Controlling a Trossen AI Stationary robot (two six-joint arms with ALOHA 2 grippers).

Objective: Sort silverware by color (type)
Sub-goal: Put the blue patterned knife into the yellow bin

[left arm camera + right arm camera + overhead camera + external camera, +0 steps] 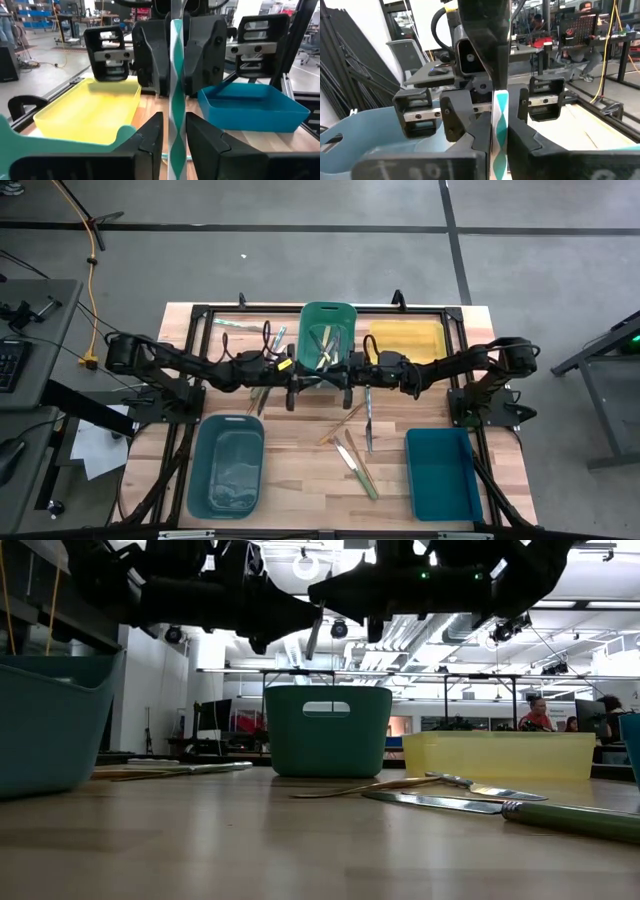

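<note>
- Judged the step in hand as a mid-air handover of one piece of silverware, a striped utensil (175,100) with a teal-and-white handle, above the middle of the table (300,480).
- Found the right gripper (495,132) pinched tight on the handle, with both fingers against it.
- Found the left gripper (174,127) facing it from the other side, its fingers parted a little, with a sliver of gap on each side of the handle; read as no longer a firm hold.
- Saw the handle end of the utensil pointing down in the low view, well clear of the table.
- Reckoned the next move as follows: part the left fingers wider, back that arm straight off without dragging the handle, then carry the utensil with the right arm to the bin for its colour. Probably the blue bin (440,432) on the right arm's side, though that is a guess.
- Noted the green bin (328,306) just behind the meeting point, already with several pieces inside, and the yellow bin (405,326) beside it.
- Noted the grey-teal bin (225,418) at the near left.
- Counted loose silverware (358,465) on the table below and between the arms, not yet sorted, and more under the left arm.
- Saw nothing in the path to the blue bin, only the risk of a tilt or slip as the left fingers come away.
</note>
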